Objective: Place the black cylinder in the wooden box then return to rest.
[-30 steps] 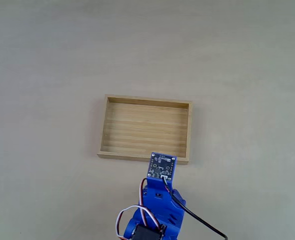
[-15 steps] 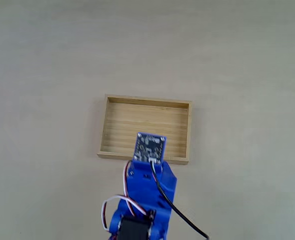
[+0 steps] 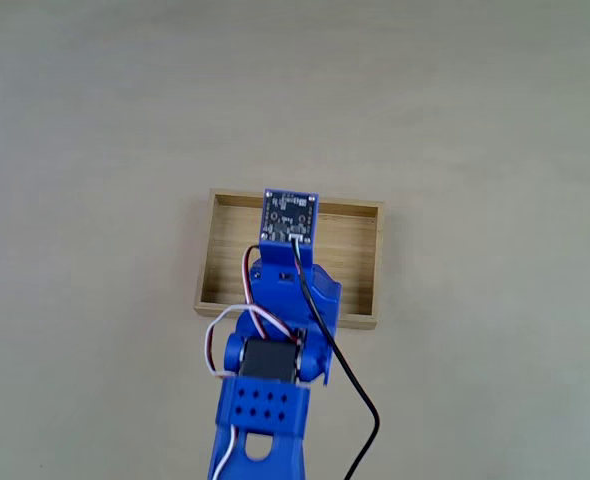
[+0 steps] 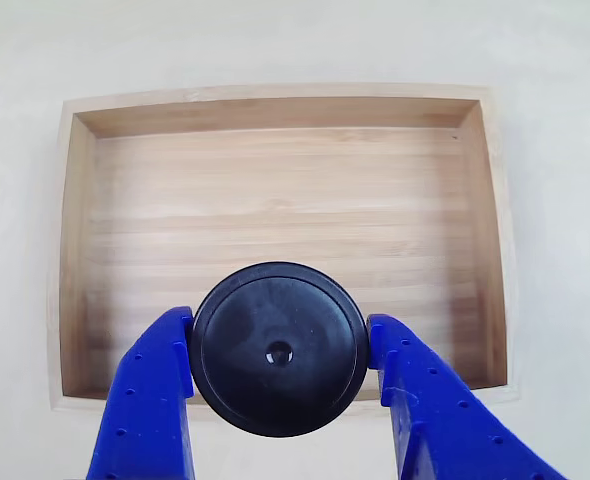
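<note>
Fixed view from above: my blue arm (image 3: 275, 340) is reaching up from the bottom edge across the pale counter (image 3: 95, 120), and it is covering the middle of the shallow rectangular light-wood box (image 3: 360, 250). A small blue circuit board (image 3: 290, 215) on my wrist is sitting over the box's far wall in this picture, with black, red and white wires (image 3: 327, 345) trailing back along the arm.

Looking down from the other view, I am holding the small black cylinder with the round top and central dimple (image 4: 278, 348) in my claw (image 4: 278, 360). My two blue fingers (image 4: 145, 400) are pressing against its left and right sides, so the claw is closed onto it at just the cylinder's width. The cylinder is showing over the near part of the box's striped-grain floor (image 4: 275, 190) and is overlapping the near wall. I cannot tell whether it is touching the floor or hanging above it. The rest of the box floor is lying bare.
</note>
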Motion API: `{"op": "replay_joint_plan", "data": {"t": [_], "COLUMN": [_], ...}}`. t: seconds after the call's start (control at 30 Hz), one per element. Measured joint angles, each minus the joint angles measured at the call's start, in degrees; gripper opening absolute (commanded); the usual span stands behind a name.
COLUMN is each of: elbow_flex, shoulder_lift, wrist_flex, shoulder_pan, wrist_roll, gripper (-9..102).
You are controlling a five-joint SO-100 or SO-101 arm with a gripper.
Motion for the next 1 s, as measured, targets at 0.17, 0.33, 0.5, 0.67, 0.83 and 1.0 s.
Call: {"op": "replay_joint_plan", "data": {"t": [0.17,0.33,0.5,0.67,0.83,1.0], "elbow_flex": [-0.1,-0.1,-0.1,-0.3,-1.0,-1.0], "shoulder_lift": [4.0,7.0,9.8,12.0,13.3,13.8], "wrist_flex": [-5.0,-8.0,-10.6,-12.1,-12.2,-12.2], "shoulder_pan": [0.0,0.0,0.0,0.0,0.0,0.0], "wrist_roll": [0.0,0.0,0.0,0.0,0.0,0.0], "gripper": [18,18,18,18,18,18]}}
